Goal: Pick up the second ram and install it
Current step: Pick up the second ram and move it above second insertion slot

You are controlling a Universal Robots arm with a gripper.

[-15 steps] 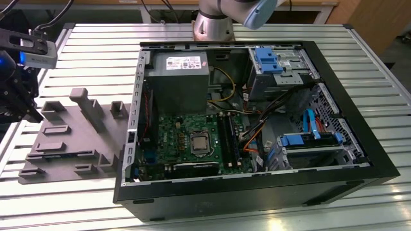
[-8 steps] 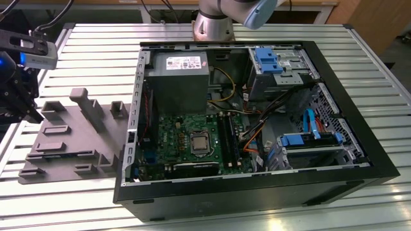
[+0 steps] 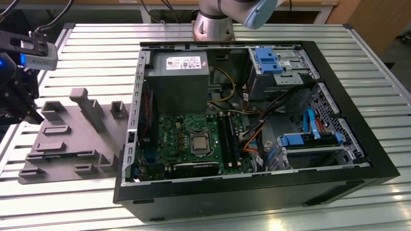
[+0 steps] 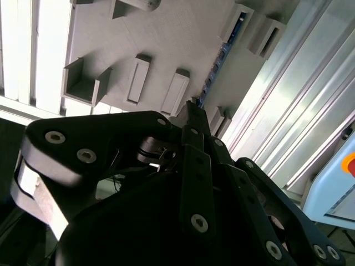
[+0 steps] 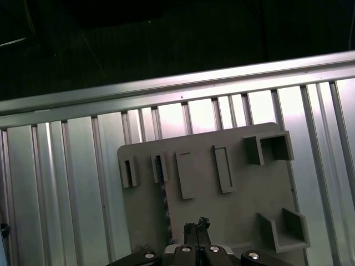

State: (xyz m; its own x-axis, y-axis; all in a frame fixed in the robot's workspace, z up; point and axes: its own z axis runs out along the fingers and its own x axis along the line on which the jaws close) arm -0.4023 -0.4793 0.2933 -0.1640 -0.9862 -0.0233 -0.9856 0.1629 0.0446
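My pincer (image 5: 197, 224) is narrow, tips together as far as I can see, with nothing in it. It hangs over bare plate of the grey holder tray (image 5: 238, 210), near the table (image 3: 96, 43) edge at the exterior view's left, well apart from the PC case (image 3: 224, 197).

The second ram (image 5: 164, 205) stands on its long edge in the tray between end brackets. It runs inward from the tray edge that faces the table's rail, just beside my tips, not under them.

Risks, as I judge them:
- Descending this closed: the tips hit the board's top edge or chips instead of straddling it.
- Sideways offset left uncorrected: one finger lands on the stick or on a bracket (image 5: 159, 168) and shoves the tray. Can't tell if the tray is fixed to the slats.
- Thin board, small grip face: an off-centre grab cocks it in the brackets on lift, or it pivots between the pads.
- A tilted stick won't seat in the motherboard slots (image 3: 228, 137), and pressing then loads the board.
- The cables (image 3: 251, 139) lie just beside those slots and could snag.
- Can't tell whether the slot latches are open.
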